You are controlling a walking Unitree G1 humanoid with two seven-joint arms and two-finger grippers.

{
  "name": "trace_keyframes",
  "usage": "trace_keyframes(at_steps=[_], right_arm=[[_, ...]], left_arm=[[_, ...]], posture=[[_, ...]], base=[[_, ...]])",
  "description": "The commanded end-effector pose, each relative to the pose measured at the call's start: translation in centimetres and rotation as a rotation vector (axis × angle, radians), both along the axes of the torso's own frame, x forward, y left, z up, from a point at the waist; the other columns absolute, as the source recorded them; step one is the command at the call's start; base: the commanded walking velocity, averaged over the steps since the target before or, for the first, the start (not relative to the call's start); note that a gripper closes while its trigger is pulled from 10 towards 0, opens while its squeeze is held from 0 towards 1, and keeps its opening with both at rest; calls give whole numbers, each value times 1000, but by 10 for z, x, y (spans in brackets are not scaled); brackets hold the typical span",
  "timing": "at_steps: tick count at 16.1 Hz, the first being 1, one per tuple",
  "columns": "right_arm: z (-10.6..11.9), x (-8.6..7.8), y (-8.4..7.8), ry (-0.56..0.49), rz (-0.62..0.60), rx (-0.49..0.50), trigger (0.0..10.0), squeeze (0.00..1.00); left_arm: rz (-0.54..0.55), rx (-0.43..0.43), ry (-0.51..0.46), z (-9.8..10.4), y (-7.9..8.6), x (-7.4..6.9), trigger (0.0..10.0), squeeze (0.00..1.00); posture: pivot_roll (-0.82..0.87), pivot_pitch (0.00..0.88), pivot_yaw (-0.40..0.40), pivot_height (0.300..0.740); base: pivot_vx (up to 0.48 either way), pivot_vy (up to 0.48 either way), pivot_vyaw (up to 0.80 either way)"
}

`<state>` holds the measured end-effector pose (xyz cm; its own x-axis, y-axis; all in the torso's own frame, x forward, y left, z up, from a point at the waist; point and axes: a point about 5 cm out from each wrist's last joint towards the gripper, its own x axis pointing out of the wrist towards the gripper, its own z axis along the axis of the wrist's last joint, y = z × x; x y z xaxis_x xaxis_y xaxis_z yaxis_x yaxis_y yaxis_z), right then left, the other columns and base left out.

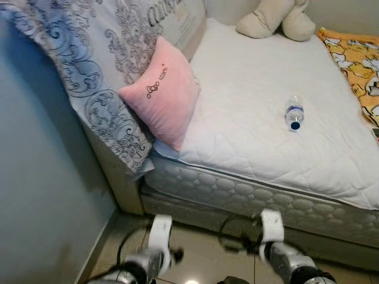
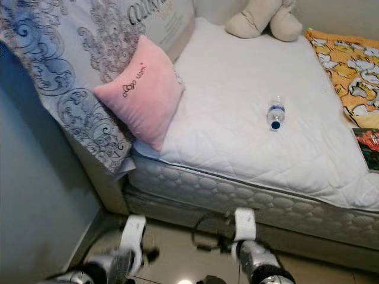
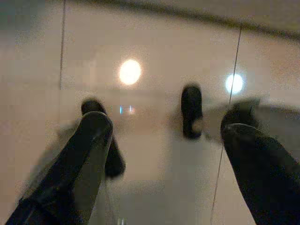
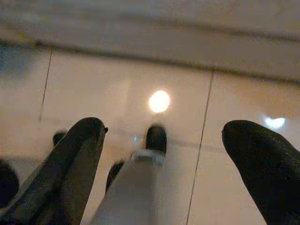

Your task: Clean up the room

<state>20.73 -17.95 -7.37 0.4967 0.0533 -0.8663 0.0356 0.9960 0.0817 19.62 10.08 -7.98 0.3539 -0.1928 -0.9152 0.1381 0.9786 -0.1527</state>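
a: what's on the bed [image 1: 249, 148]?
b: a clear water bottle [image 1: 294, 113] with a blue cap, lying on its side on the white quilted cover, well apart from everything else. a pink pillow [image 1: 161, 92] leans against a big grey patterned cushion [image 1: 89, 65] at the head end, and a cream plush toy [image 1: 278, 18] sits at the far edge.
a: anything else?
b: an orange printed blanket [image 1: 358, 65] along the right side, and in the right eye view a dark book [image 2: 368, 148] at the right edge of the mattress.
a: where are the arms?
b: both low, in front of the bed base, above the glossy tiled floor [image 3: 154, 56]. the left hand [image 3: 164, 140] has its two black fingers spread wide with nothing between them. the right hand [image 4: 161, 140] is the same, fingers wide and holding nothing, looking down at the tiles with lamp glare on them.
a: near the bottle?
b: no, both well apart from it; it's up on the mattress.
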Motion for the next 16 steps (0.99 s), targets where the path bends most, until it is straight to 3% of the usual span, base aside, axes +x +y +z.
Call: trace_keyframes(at_steps=[1,16], right_arm=[[-3,-7,-3,37,-13,5,10000,0],[-8,-15,2,85,46,-3,10000,0]], left_arm=[[-29,15,12,0,-3,0,10000,0],[-25,42,-11,-3,10,-3,10000,0]], posture=[[-126,0,-27,699],[-105,0,-29,699]], base=[[0,0,0],[0,0,0]])
